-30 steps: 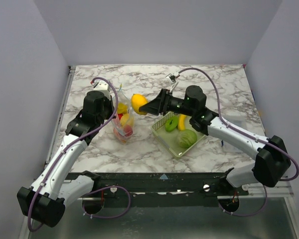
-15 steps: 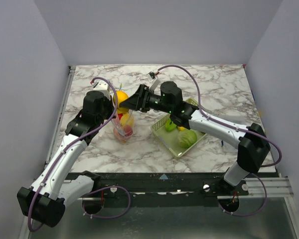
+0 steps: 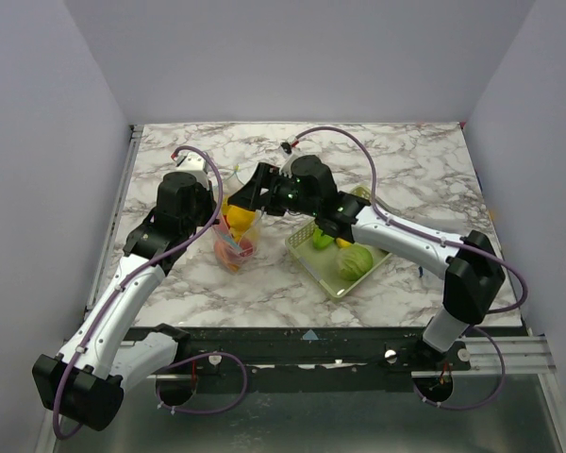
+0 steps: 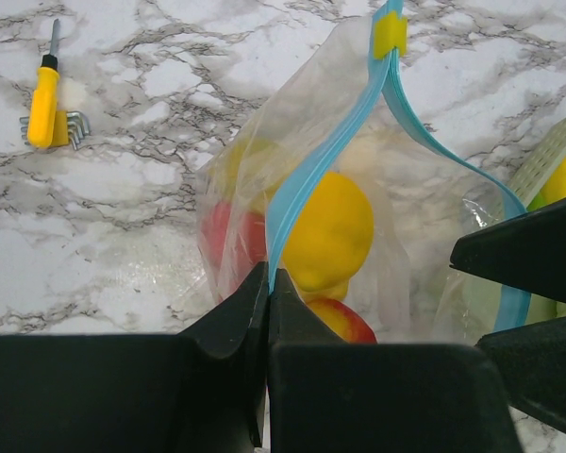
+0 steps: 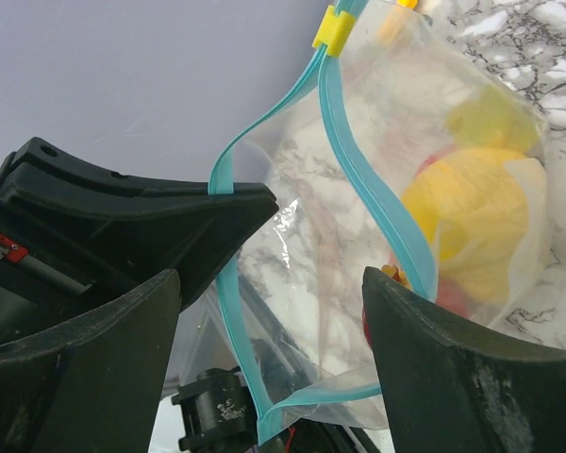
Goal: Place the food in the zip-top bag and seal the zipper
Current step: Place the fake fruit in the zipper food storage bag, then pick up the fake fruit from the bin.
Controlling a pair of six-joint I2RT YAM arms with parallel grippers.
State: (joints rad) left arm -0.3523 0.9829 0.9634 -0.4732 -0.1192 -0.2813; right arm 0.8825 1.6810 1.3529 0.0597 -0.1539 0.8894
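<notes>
**Desk (image 3: pixel 406 170):** marbled white and grey top.

**Bag (image 3: pixel 234 241):** clear plastic, standing left of the desk's middle, about midway between the far and near edges. Its mouth faces up and gapes open.

**Zipper (image 4: pixel 308 175):** light-blue strip along the mouth, its two sides parted. A yellow slider (image 5: pixel 335 28) sits at one end.

**Food, in the bag:** one yellow fruit (image 4: pixel 328 231), with a red fruit (image 4: pixel 338 323) under it. More red and yellow show through the plastic.

**Food, not in the bag:** a green fruit (image 3: pixel 355 262) and smaller green and yellow pieces lie in a mesh basket (image 3: pixel 311 271). The basket is just right of the bag, toward the near edge.

**Left tool (image 4: pixel 267 283):** fingers together, clamped on the zipper at the side of the mouth, holding that edge up.

**Right tool (image 5: pixel 267 283):** fingers spread apart with the zipper's other side between them, not yet clamped.

**Sundries:** a yellow-handled screwdriver (image 4: pixel 43 99) lies flat beside a small set of metal keys, on the desk away from the bag.
</notes>
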